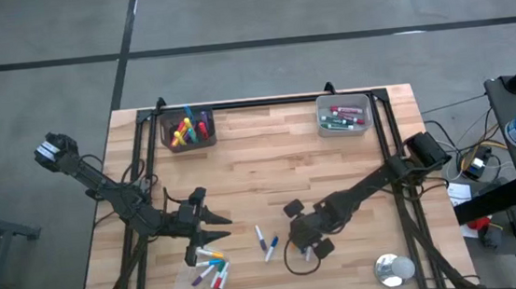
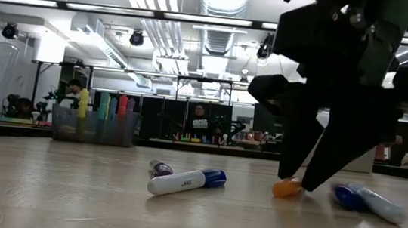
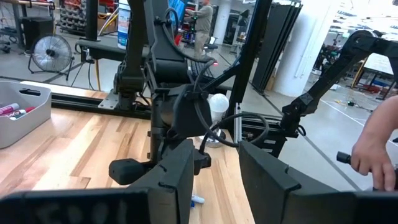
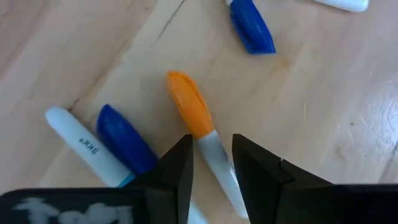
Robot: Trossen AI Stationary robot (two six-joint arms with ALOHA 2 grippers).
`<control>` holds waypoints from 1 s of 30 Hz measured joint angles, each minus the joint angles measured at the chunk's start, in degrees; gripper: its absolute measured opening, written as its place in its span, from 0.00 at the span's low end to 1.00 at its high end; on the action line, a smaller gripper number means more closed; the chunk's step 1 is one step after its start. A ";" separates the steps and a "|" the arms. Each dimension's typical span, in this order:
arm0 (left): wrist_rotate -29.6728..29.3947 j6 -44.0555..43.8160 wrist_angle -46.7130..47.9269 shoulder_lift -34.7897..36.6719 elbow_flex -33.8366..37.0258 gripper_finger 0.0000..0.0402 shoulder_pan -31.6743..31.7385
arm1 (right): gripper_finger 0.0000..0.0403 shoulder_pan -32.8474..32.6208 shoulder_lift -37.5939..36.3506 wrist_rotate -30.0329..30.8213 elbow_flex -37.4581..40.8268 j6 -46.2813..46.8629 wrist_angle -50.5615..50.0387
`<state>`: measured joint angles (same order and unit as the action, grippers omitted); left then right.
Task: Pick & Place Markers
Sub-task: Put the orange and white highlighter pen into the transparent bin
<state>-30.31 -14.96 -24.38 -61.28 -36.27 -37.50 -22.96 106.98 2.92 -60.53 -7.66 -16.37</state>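
An orange-capped marker (image 4: 189, 102) with a white barrel lies flat on the wooden table, also seen in the low view (image 2: 286, 188). My right gripper (image 4: 212, 142) slants down over it, open, with one finger on each side of the barrel and the fingertips near the table (image 2: 297, 183). More blue-capped markers (image 4: 124, 140) lie loose beside it. My left gripper (image 1: 220, 227) hovers level and open above the near left of the table, with nothing between its fingers (image 3: 216, 155).
A clear tub (image 1: 195, 286) holding several markers sits at the near left, under my left arm. Two bins with markers stand at the far edge, one dark (image 1: 188, 129) and one grey (image 1: 343, 114). Loose markers (image 1: 267, 242) lie mid-table. A round silver object (image 1: 393, 268) sits near right.
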 joint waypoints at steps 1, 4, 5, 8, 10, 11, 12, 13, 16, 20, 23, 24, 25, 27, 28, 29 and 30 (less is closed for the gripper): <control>-0.01 0.00 -0.01 0.00 0.00 0.30 -0.02 | 0.26 0.20 0.00 0.04 0.51 0.05 0.87; 0.00 -0.01 -0.01 0.00 0.00 0.30 -0.02 | 0.25 0.92 0.00 0.06 1.50 0.58 2.48; 0.00 -0.01 -0.02 0.00 0.00 0.30 -0.02 | 0.24 1.27 0.00 -0.09 1.71 1.34 2.61; 0.00 0.00 -0.02 0.00 0.00 0.30 -0.02 | 0.20 2.55 0.30 -0.73 2.05 4.71 2.89; 0.00 0.00 -0.02 0.00 0.00 0.30 -0.02 | 0.16 3.41 0.83 -1.35 1.96 7.47 2.95; 0.00 0.00 0.00 0.00 0.00 0.30 -0.02 | 0.15 3.98 1.40 -1.95 1.61 8.89 2.81; 0.00 0.00 0.00 0.00 0.00 0.30 -0.02 | 0.13 4.51 1.92 -2.75 1.20 10.35 2.67; 0.00 0.00 0.00 0.00 0.00 0.30 -0.02 | 0.11 5.10 2.43 -3.23 0.68 11.90 2.65; 0.00 -0.02 0.36 0.00 0.00 0.30 -0.07 | 0.07 6.84 3.62 -3.67 -1.63 16.79 2.66; -0.33 0.13 1.27 0.00 0.00 0.30 -0.07 | 0.07 8.37 4.09 -2.39 -5.21 18.10 1.72; -0.39 0.32 2.17 0.00 0.00 0.30 -0.04 | 0.07 8.70 3.32 -3.58 -9.48 18.01 1.85; -0.40 0.49 2.64 0.00 0.00 0.30 -0.04 | 0.07 8.68 2.78 -4.94 -11.14 17.95 1.92; -0.46 0.68 3.04 0.00 0.00 0.30 -0.04 | 0.07 8.52 2.49 -5.97 -12.67 17.95 1.70; -0.50 0.82 4.01 0.00 0.00 0.30 -0.04 | 0.07 8.15 2.22 -7.57 -15.73 18.01 1.58; -0.52 1.01 4.28 -0.02 0.00 0.30 -0.04 | 0.07 8.05 2.11 -7.72 -17.16 17.99 1.20; -0.56 1.40 4.43 -0.02 0.00 0.30 0.00 | 0.07 7.86 1.94 -7.69 -18.55 17.94 0.64; -0.78 1.77 4.48 -0.02 0.00 0.30 0.02 | 0.07 7.81 1.75 -7.61 -20.06 17.78 0.23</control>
<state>-31.08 -13.20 -19.91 -61.30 -36.27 -37.48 -15.16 108.73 -4.69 -80.59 10.11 -16.13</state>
